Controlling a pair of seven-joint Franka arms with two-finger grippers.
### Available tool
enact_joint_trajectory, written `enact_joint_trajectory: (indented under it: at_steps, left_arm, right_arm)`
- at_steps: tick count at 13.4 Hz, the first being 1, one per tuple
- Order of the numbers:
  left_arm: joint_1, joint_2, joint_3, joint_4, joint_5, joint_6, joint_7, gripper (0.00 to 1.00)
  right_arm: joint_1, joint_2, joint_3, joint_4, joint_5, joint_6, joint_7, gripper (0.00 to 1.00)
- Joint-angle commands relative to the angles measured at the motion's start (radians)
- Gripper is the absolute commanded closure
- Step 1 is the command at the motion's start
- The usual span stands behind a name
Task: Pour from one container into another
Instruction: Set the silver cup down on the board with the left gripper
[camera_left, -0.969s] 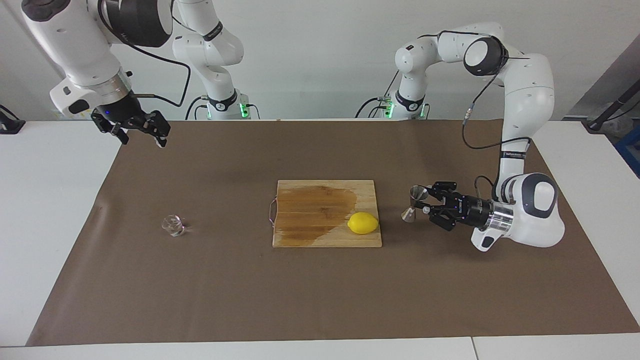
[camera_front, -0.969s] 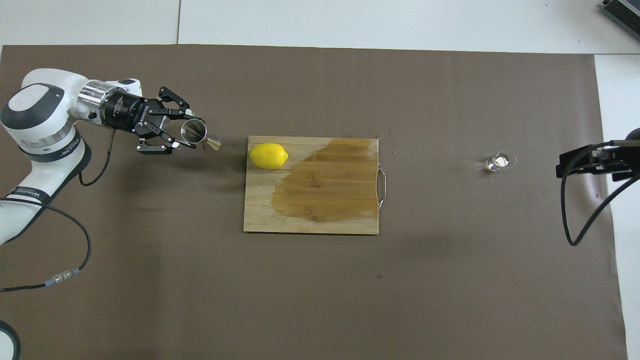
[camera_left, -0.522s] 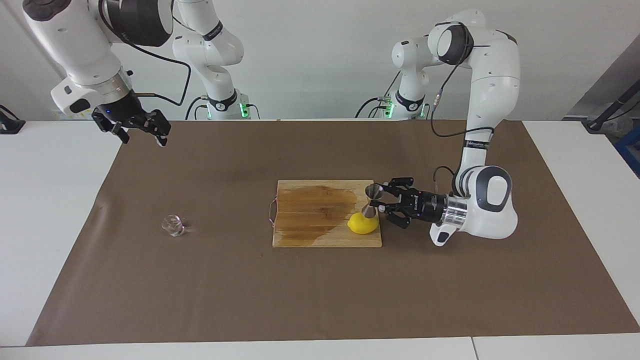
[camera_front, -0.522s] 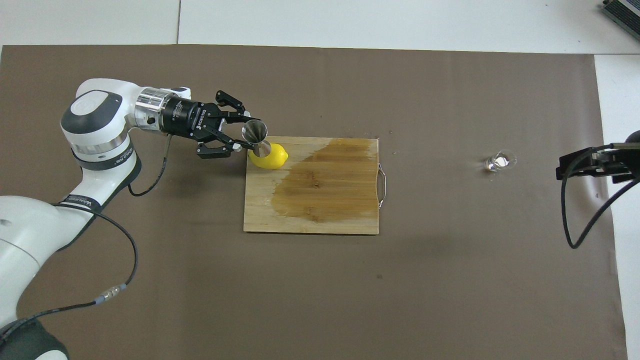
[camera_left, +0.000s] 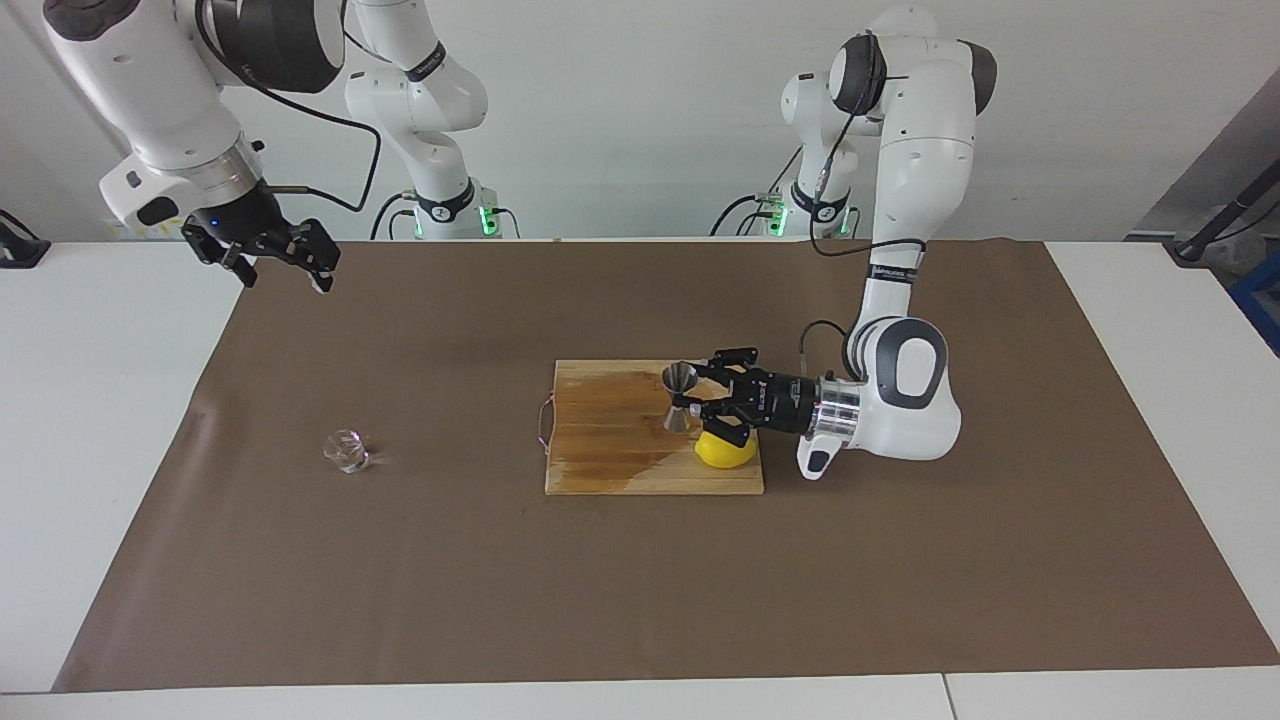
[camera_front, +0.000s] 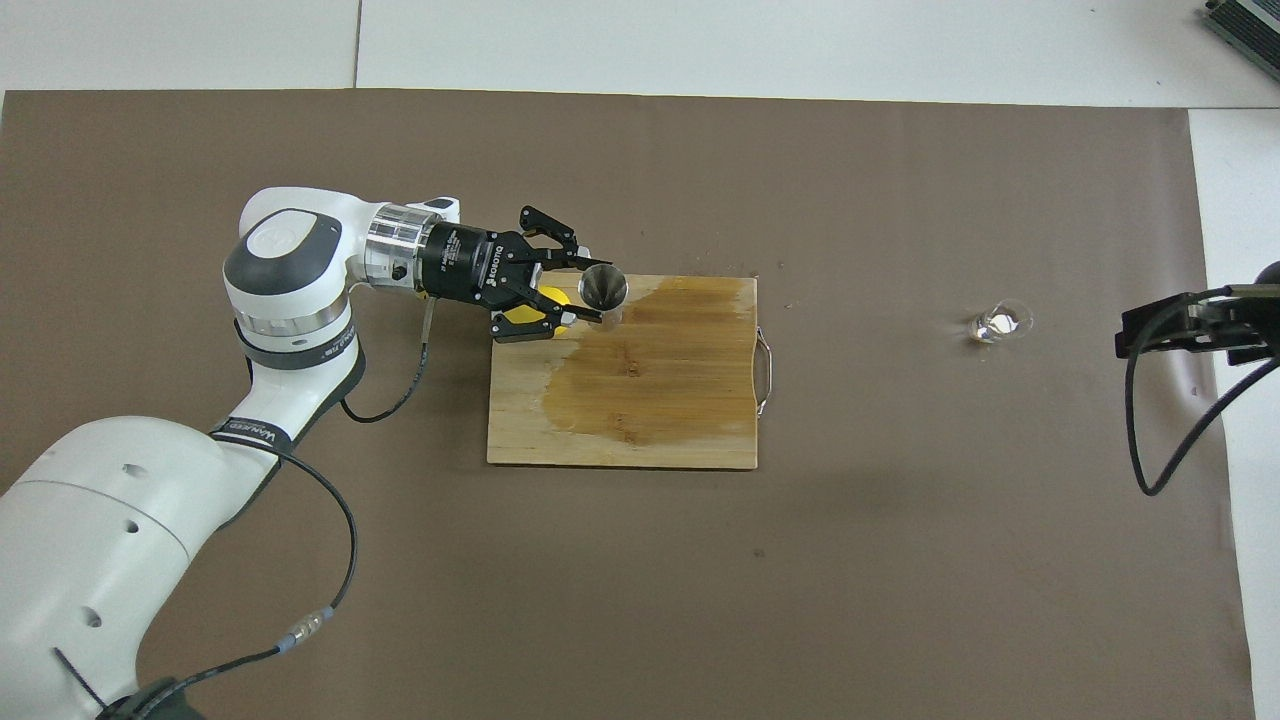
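Jigger (camera_left: 680, 397) stays upright in the closed left hand (camera_left: 700, 402) over the cutting board (camera_left: 610, 470), probably to be filled. Glass cup (camera_left: 347, 450) stands on the desk; the open right hand (camera_left: 283, 262) waits.

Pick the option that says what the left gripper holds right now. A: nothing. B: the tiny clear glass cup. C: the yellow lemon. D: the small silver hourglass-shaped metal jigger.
D: the left gripper is shut on the small silver hourglass-shaped metal jigger, held upright over the wooden cutting board.
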Motion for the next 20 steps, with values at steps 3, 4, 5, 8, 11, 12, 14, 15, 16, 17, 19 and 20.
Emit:
enact_joint_trajectory:
  at_steps: [3, 4, 5, 8, 11, 12, 14, 15, 16, 17, 19, 20]
  left_arm:
    - [-0.093, -0.085, 0.059, -0.148, -0.060, 0.076, 0.106, 0.61]
    - [-0.098, -0.087, 0.059, -0.162, -0.060, 0.085, 0.118, 0.61]
    - [-0.101, -0.093, 0.059, -0.179, -0.060, 0.091, 0.132, 0.61]
    - [-0.101, -0.087, 0.059, -0.190, -0.062, 0.096, 0.152, 0.61]
    - [-0.101, -0.059, 0.059, -0.190, -0.064, 0.100, 0.210, 0.61]
    - [-0.101, -0.056, 0.059, -0.190, -0.064, 0.105, 0.212, 0.61]
    - [-0.101, -0.048, 0.058, -0.190, -0.065, 0.106, 0.215, 0.61]
    - [-0.099, -0.036, 0.059, -0.188, -0.067, 0.106, 0.225, 0.61]
    - [-0.101, -0.031, 0.059, -0.188, -0.070, 0.106, 0.229, 0.61]
    - [-0.101, -0.024, 0.059, -0.184, -0.073, 0.109, 0.230, 0.61]
    - [-0.101, -0.007, 0.059, -0.173, -0.074, 0.109, 0.230, 0.61]
    - [-0.101, -0.002, 0.059, -0.170, -0.076, 0.116, 0.229, 0.61]
  right_arm:
    - [-0.008, -0.024, -0.004, 0.057, 0.013, -0.013, 0.006, 0.00]
    - [-0.010, -0.020, -0.003, 0.068, 0.013, -0.022, 0.004, 0.00]
    - [-0.010, -0.013, -0.001, 0.080, 0.016, -0.031, 0.004, 0.00]
    - [-0.021, -0.010, -0.010, 0.097, 0.090, -0.064, 0.004, 0.00]
    - [-0.016, -0.026, -0.010, 0.059, 0.085, -0.059, -0.008, 0.00]
    - [-0.016, -0.030, -0.010, 0.051, 0.084, -0.057, -0.010, 0.00]
    - [-0.014, -0.035, -0.010, 0.037, 0.069, -0.053, -0.011, 0.00]
    - [-0.011, -0.045, -0.009, 0.019, 0.050, -0.050, -0.028, 0.00]
    - [-0.008, -0.050, -0.009, 0.005, 0.036, -0.045, -0.045, 0.00]
    - [-0.008, -0.056, -0.009, -0.001, 0.027, -0.045, -0.059, 0.00]
    - [-0.008, -0.064, -0.009, -0.024, 0.026, -0.030, -0.066, 0.00]
    - [-0.008, -0.072, -0.009, -0.033, 0.026, -0.025, -0.066, 0.00]
